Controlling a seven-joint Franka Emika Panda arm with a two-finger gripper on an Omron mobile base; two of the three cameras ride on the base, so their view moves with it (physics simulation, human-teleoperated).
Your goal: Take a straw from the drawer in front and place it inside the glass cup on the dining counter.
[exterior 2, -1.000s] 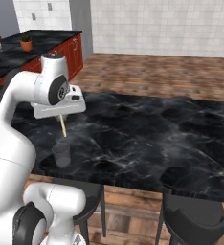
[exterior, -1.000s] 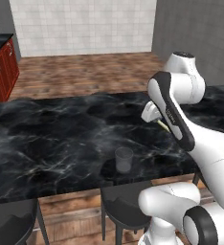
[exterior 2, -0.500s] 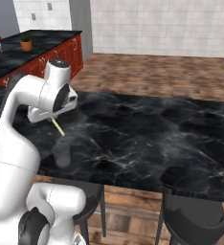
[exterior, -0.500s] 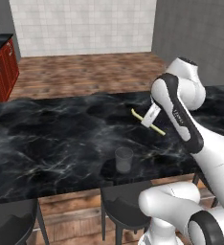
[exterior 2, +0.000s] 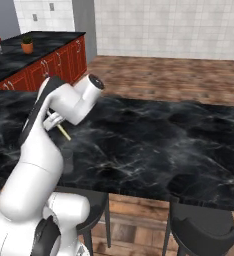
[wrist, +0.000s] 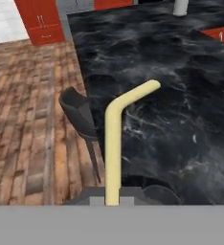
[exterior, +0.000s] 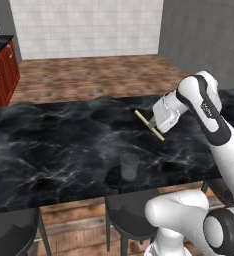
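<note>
My gripper is shut on the straw, a pale yellow stick held slanted over the dining counter. The straw's free end points left and away from the hand. The glass cup stands upright near the counter's front edge, below and left of the gripper and apart from the straw. In the right base view the straw pokes out under the arm, which hides part of the cup. In the hand view the straw rises from between the fingers with its bent tip leaning right over the counter. The drawer is out of view.
Dark round stools stand along the counter's near side, and one stool appears beside the straw. Red cabinets and a second black counter with a plant pot lie at the far left. Wooden floor lies beyond.
The wrist has turned and the hand has shifted left. The straw went from hanging nearly straight down to slanting sideways over the counter, still gripped.
</note>
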